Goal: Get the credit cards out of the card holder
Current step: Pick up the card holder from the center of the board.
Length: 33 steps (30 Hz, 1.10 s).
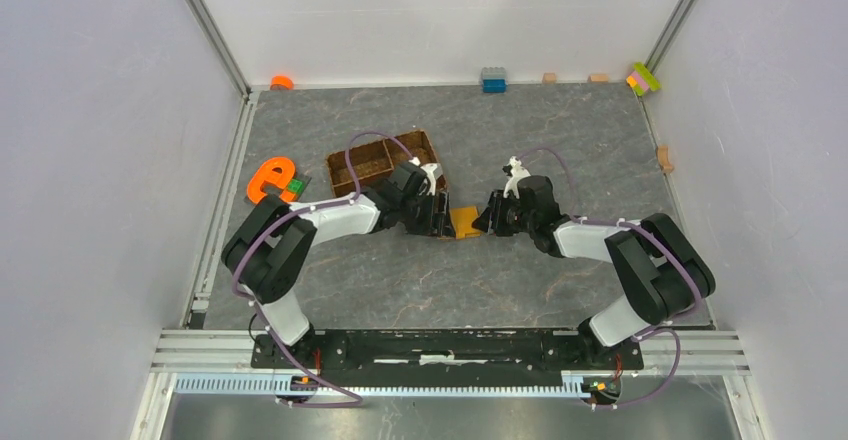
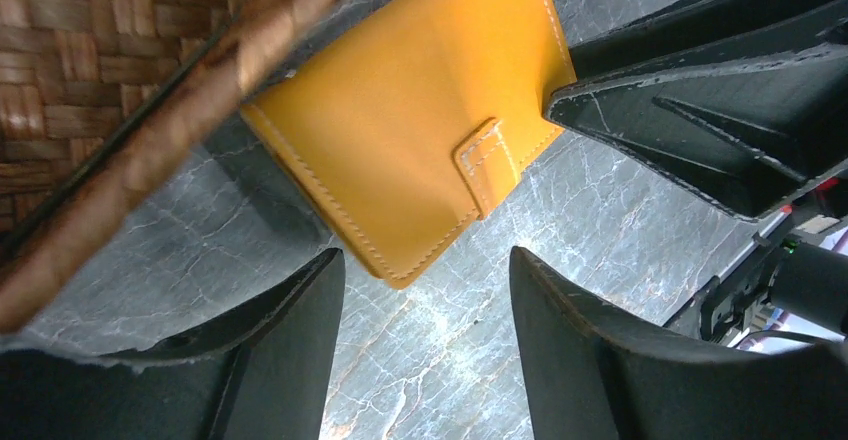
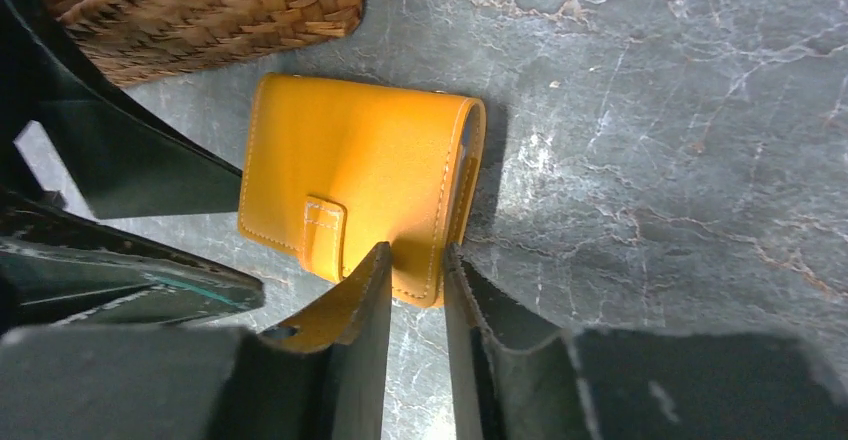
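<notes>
Found holder flat on table, tab snapped, near corner between narrow-set jaws of right gripper; cannot tell if pinched. Just ahead of left gripper, jaws apart, no contact. Tray beside holder's far corner.

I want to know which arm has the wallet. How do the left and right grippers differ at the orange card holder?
The left gripper has its jaws wide, the right gripper nearly together. The left gripper's fingers flank a corner of the card holder with space either side; the right gripper's straddle its edge beside the snap tab, though a firm pinch cannot be confirmed. Shared: both meet the closed holder from opposite sides.
</notes>
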Available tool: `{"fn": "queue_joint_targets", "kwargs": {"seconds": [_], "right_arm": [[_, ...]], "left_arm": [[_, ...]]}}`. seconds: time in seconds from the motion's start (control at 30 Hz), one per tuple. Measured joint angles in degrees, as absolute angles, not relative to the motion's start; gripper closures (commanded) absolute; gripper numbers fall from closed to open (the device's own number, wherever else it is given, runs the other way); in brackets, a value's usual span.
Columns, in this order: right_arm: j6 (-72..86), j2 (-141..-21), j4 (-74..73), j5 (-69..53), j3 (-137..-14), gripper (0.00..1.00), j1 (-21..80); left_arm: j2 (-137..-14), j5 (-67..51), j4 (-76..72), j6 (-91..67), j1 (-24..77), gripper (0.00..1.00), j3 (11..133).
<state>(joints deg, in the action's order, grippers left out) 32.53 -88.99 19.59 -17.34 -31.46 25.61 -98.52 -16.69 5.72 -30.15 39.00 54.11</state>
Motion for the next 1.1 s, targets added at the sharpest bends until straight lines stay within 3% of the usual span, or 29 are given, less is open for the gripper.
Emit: {"fn": "queue_joint_targets", "kwargs": {"seconds": [0.07, 0.13, 0.2, 0.33, 0.6, 0.67, 0.7, 0.73, 0.8, 0.9, 1.1], "right_arm": [[33.1, -89.0, 20.3, -18.3, -31.3, 0.85, 25.6], [33.3, -89.0, 21.2, -18.7, -31.2, 0.93, 25.6], [33.3, -88.9, 22.0, -18.4, -30.9, 0.96, 25.3], [33.2, -87.9, 22.8, -18.4, -29.8, 1.00, 25.1], [33.4, -85.1, 23.3, -18.9, -28.8, 0.91, 25.3], [33.5, -82.5, 23.8, -18.6, -27.6, 0.83, 25.5], [33.6, -81.0, 24.0, -18.3, -27.0, 0.69, 25.5], [33.6, -79.4, 24.2, -17.9, -26.4, 0.47, 25.5], [34.2, -76.5, 24.9, -17.3, -25.2, 0.21, 25.6], [34.1, -72.7, 26.5, -16.3, -23.2, 0.09, 25.8], [32.9, -67.9, 27.9, -17.5, -22.3, 0.02, 25.8]], "left_arm": [[-99.4, -17.1, 5.6, -30.1, 39.1, 0.41, 54.5], [-100.0, -17.8, 5.7, -30.1, 39.1, 0.55, 54.5], [-100.4, -18.1, 6.1, -30.0, 39.0, 0.72, 54.5], [-101.1, -18.3, 7.1, -29.8, 38.6, 0.95, 54.4], [-91.3, -18.1, 3.0, -29.8, 38.8, 0.98, 48.5], [-87.3, -17.9, 1.7, -29.8, 39.0, 0.98, 47.0], [-85.3, -17.6, 0.9, -29.7, 39.0, 0.98, 46.5], [-83.4, -17.2, -0.1, -29.7, 39.0, 0.98, 45.8], [-80.1, -16.4, -2.0, -29.7, 39.1, 0.98, 44.6], [-76.6, -15.2, -4.0, -29.7, 39.1, 0.98, 43.0], [-75.7, -14.0, -4.9, -29.7, 39.1, 0.98, 42.7]]}}
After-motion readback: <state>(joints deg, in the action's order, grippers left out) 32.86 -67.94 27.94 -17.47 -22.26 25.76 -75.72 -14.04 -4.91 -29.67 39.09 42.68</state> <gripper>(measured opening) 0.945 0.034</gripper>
